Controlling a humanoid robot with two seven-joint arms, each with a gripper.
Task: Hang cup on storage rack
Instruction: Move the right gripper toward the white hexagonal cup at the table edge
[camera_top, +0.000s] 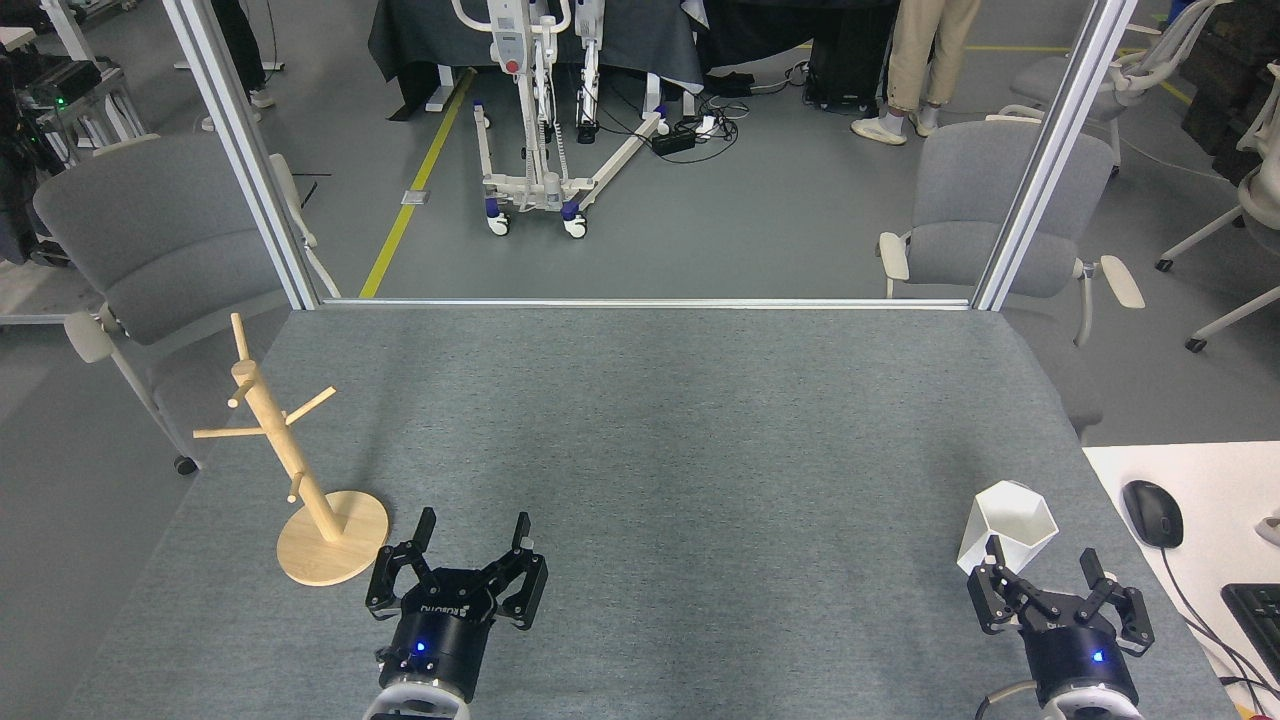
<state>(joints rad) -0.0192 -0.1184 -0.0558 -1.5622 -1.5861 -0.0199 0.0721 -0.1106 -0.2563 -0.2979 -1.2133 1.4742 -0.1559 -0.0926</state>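
Observation:
A small white faceted cup stands upright on the grey table near the front right corner. Just below it my right gripper is open, its left fingertip overlapping the cup's lower edge and nothing between the fingers. The storage rack, a light wooden mug tree with a slanted post and thin bare pegs, stands on its round base at the front left. My left gripper is open and empty, a little to the right of the rack's base.
The grey felt table ends at an aluminium frame rail with two slanted posts. Grey chairs stand beyond the left and right corners. A white desk with a mouse and keyboard adjoins the right edge. A person's legs show far back.

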